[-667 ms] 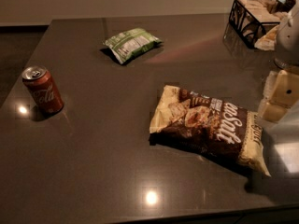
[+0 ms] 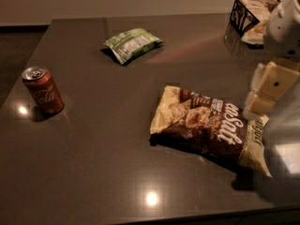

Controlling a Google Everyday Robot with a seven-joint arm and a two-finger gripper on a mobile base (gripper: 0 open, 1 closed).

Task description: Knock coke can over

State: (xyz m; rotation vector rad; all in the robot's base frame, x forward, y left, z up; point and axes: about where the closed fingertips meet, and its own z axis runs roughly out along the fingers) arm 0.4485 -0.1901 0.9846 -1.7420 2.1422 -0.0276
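The coke can (image 2: 42, 90) is a small red can with white script and a silver top. It stands upright near the left edge of the dark table (image 2: 112, 172). My gripper (image 2: 268, 90) is at the far right of the view, cream-coloured, just past the right end of the brown chip bag (image 2: 211, 125). It is far from the can, with most of the table's width between them.
A green chip bag (image 2: 132, 43) lies at the back centre. A brown chip bag lies at centre right, right beside the gripper. A black wire basket (image 2: 248, 13) with snacks stands at the back right corner. The table's left edge is close to the can.
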